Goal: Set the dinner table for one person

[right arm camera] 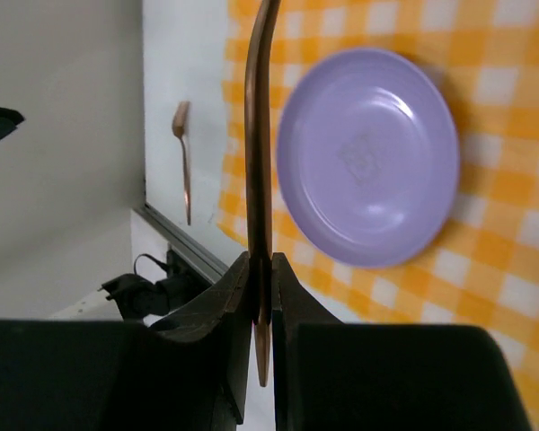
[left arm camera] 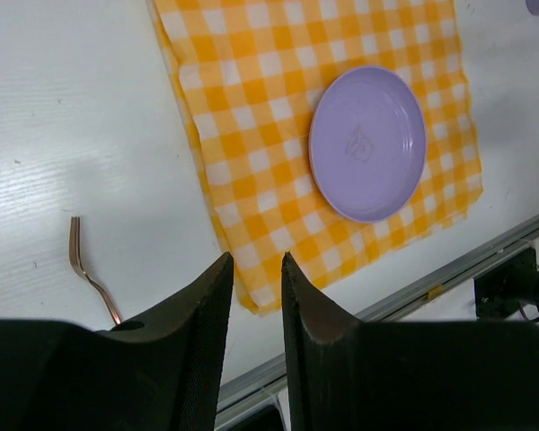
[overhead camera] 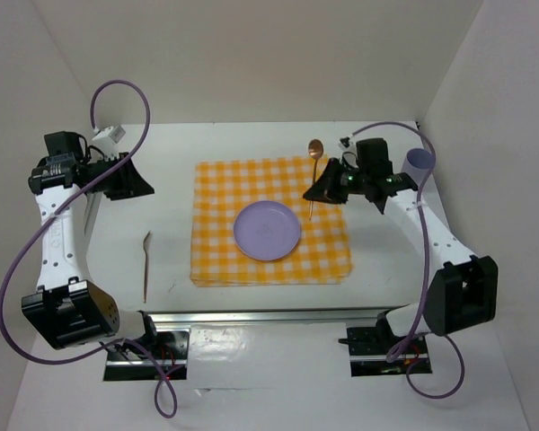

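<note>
Closest in, the left gripper [left arm camera: 256, 265] hangs over the bare dinner table [overhead camera: 251, 139] with its fingers a little apart and nothing between them. Just left of the checked cloth [overhead camera: 216, 189] lies the fork [overhead camera: 145, 267], off the cloth and untouched. The cloth is spread flat in the middle of the table, and the purple plate [overhead camera: 267, 231] sits near its centre, so that much looks done. To the right, the right gripper [right arm camera: 262, 269] is clamped on the handle of the copper spoon [right arm camera: 259, 135], over the cloth's right part; I cannot tell whether the spoon is lifted. Far right, the pale cup [overhead camera: 419, 162] stands well apart from the cloth. Spoon, fork and cup likely remain to be placed — roughly half left.
</note>
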Action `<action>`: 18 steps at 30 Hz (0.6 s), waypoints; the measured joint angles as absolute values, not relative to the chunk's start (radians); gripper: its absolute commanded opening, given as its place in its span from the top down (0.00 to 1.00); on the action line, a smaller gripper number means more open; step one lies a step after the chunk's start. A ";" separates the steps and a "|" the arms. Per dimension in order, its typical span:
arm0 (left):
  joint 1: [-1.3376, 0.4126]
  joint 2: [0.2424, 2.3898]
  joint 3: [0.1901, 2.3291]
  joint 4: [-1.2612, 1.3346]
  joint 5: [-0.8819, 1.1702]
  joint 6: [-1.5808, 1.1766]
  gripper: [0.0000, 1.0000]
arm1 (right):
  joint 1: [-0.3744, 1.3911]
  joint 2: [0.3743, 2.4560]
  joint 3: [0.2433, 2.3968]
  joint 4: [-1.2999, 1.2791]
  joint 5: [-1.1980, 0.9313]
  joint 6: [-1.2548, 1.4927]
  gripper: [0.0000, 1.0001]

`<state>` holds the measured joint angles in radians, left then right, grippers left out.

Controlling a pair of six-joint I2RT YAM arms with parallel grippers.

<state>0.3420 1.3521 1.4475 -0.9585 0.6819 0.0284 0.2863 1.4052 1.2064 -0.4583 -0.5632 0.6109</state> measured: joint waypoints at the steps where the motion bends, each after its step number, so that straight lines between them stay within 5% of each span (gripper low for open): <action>1: 0.343 1.352 1.439 -0.960 0.677 0.028 0.65 | 0.259 1.393 1.170 -0.465 -0.579 0.598 1.00; 18: 0.352 1.352 1.411 -0.977 0.656 0.076 0.66 | 0.140 1.694 0.975 -0.454 -0.812 0.430 1.00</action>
<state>0.3519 1.3521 1.4113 -0.9771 0.6559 0.0761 0.1398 1.6943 0.9749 -0.4538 -0.8120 0.4301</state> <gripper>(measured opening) 0.346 0.163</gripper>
